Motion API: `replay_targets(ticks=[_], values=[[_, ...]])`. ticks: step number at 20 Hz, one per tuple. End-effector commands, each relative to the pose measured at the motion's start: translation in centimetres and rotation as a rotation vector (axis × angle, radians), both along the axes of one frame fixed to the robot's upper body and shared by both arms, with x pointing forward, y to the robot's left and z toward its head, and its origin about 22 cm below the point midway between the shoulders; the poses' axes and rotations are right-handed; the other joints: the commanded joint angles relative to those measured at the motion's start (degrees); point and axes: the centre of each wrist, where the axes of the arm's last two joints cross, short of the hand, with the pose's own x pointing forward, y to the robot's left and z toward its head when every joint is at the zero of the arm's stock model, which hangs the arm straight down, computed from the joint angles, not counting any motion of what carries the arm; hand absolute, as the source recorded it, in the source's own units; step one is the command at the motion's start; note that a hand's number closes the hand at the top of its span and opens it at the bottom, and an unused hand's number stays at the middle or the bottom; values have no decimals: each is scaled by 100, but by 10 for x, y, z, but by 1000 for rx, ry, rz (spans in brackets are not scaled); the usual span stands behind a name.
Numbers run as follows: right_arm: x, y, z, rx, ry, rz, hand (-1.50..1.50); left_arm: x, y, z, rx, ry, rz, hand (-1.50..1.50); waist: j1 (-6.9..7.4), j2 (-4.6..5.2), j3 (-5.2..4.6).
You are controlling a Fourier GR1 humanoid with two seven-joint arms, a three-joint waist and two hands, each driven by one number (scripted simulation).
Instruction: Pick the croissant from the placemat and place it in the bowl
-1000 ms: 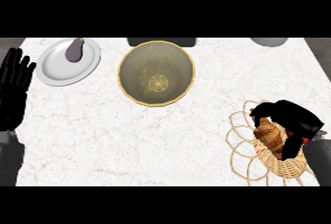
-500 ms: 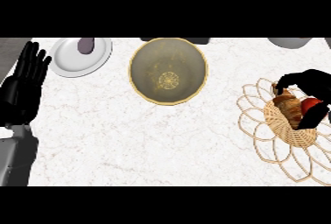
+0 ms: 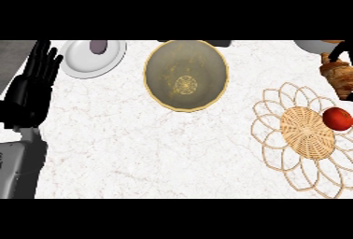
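Right robot hand [image 3: 331,56] curls round the croissant [image 3: 337,77] at the view's right edge

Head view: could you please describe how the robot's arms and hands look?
The left hand is black with slender fingers, on a grey forearm. Of the right hand only a black sliver shows at the right edge. No cables show.

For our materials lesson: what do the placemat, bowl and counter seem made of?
Placemat: woven wicker or rattan, matte; open looped strands show. Bowl: perhaps glazed ceramic, given its gold rim and speckled olive inside. Counter: polished white stone, marble-like, faintly veined.
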Motion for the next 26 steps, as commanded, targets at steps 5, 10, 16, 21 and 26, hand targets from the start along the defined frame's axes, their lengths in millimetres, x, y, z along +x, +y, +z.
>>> replay_targets(ticks=[5, 10, 16, 21, 26], values=[[17, -1, 64, 228, -129, 183, 150, 4, 1, -4, -14, 6, 28, 0, -142, -65, -13], [31, 22, 108, 373, -144, 297, 150, 7, 2, 4, -1, 13, 32, 0, -217, -116, -23], [47, 57, 130, 560, -47, 400, 150, -9, 15, -11, 6, 12, 54, 0, -258, -172, -35], [63, 110, 153, 571, 37, 442, 150, -4, 17, -9, 18, 40, 72, 0, -395, -192, -40], [76, 166, 148, 541, 110, 478, 150, -19, 32, -22, -4, 42, 95, 0, -506, -240, -43]])
